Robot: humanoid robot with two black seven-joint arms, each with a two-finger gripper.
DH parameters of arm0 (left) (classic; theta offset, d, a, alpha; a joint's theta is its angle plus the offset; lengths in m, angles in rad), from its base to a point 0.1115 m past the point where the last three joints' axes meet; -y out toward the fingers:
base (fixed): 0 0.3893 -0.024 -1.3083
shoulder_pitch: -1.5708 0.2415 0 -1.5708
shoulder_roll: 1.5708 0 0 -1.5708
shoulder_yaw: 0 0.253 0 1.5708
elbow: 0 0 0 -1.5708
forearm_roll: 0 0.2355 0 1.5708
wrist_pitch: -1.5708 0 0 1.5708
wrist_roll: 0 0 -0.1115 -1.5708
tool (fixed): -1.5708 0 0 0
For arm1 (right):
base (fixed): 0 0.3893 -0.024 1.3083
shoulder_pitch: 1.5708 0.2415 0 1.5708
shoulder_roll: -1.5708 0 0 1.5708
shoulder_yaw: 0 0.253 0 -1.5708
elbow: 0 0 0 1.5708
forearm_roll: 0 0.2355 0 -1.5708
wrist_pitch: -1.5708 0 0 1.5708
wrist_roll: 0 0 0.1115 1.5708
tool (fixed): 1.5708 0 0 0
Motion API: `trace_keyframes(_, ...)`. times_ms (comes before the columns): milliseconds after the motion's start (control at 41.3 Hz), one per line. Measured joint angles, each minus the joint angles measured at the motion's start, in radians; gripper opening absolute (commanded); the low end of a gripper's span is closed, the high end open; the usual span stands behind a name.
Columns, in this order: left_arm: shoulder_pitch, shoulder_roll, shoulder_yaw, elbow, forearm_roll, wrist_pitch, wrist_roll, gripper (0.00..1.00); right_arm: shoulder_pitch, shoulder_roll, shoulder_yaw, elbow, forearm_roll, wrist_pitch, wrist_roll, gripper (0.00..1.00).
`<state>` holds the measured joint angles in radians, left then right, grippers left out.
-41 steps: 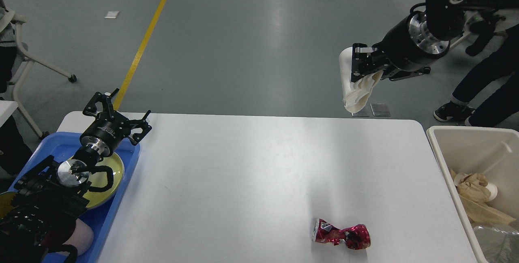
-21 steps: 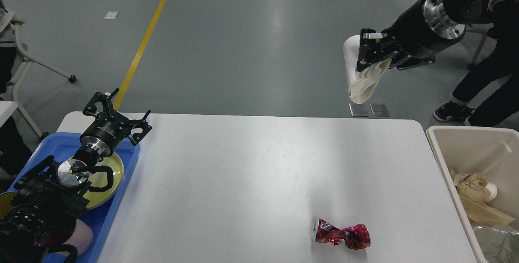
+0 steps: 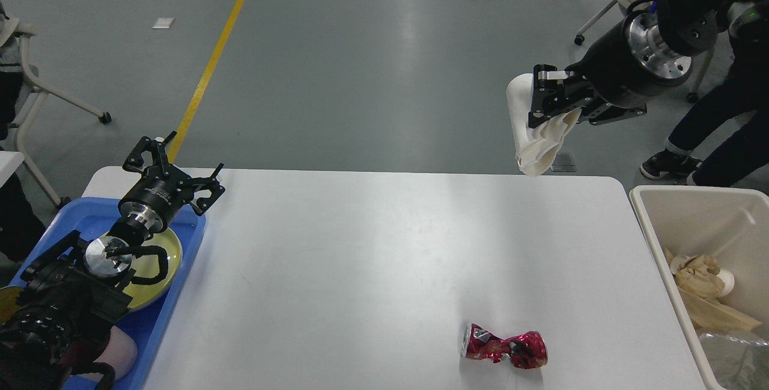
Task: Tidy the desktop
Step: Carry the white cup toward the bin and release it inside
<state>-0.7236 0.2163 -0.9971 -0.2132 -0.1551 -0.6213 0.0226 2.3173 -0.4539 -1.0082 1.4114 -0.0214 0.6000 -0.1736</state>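
The right gripper (image 3: 548, 101) is clamped on a crumpled white cup (image 3: 531, 137), above the far right corner of the desktop (image 3: 372, 270). The left gripper (image 3: 174, 170) has its fingers apart over the blue tray (image 3: 180, 258). A crushed red can (image 3: 503, 348) lies on the desktop near its front edge.

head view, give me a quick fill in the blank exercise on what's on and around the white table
1. The crushed red metal can lies on the white ____.
2. The right gripper is shut on a crumpled white paper ____.
3. The yellow round plate sits in the ____ plastic tray.
4. The left gripper's fingers are ____.

Missing: desktop; cup; blue; open
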Motion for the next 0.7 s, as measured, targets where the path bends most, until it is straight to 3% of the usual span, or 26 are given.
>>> trace_keyframes(291, 0.000, 0.000, 0.000, 0.000, 0.000, 0.000, -0.001, 1.00, -0.061, -0.036, -0.029, 0.007, -0.017, -0.006, -0.002, 0.00)
trace_keyframes(436, 0.000, 0.000, 0.000, 0.000, 0.000, 0.000, -0.001, 1.00, -0.183, -0.107, -0.087, -0.025, -0.159, -0.022, -0.003, 0.00)
trace_keyframes(533, -0.001, 0.000, 0.000, 0.000, 0.000, 0.000, -0.001, 1.00, -0.338, -0.175, -0.096, -0.108, -0.257, -0.071, -0.003, 0.00)
trace_keyframes(703, -0.001, 0.000, 0.000, 0.000, 0.001, 0.000, 0.000, 1.00, -0.670, -0.201, -0.085, -0.382, -0.283, -0.213, -0.003, 0.00)
